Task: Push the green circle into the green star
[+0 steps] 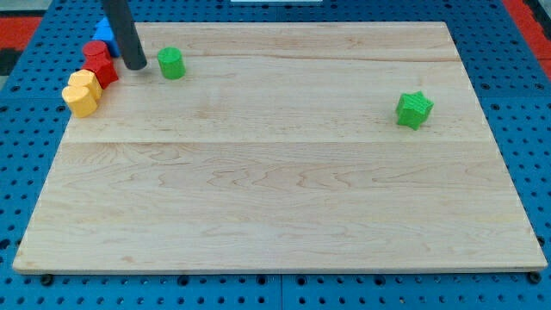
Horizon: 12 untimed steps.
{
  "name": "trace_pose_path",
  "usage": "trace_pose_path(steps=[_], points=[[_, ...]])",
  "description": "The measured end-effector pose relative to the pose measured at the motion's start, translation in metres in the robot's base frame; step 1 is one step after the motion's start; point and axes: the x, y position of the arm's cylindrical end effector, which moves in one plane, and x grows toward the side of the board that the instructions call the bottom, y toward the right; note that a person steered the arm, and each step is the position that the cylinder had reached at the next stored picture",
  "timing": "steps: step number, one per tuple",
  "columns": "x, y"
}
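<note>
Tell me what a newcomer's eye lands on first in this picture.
First, the dark rod entering from the view's top left, my tip set on the wooden board just left of the green circle. Next, the cluster at the board's left edge: two red blocks, two yellow blocks and a blue block partly behind the rod. Last, the green star sits alone far to the view's right.

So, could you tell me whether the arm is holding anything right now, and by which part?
Nothing is held. My tip stands just to the view's left of the green circle, with a small gap between them; the green star sits far to the view's right.
</note>
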Motion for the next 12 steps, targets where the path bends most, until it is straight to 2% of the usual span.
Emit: trace_pose_path(steps=[1,2,3,4,6,8,9,12], points=[[-0.008,0.072],[0.037,0.080],[0.046,0.114],[0.070,0.115],[0.091,0.095],[0.116,0.171],[0.135,0.165],[0.118,0.322]])
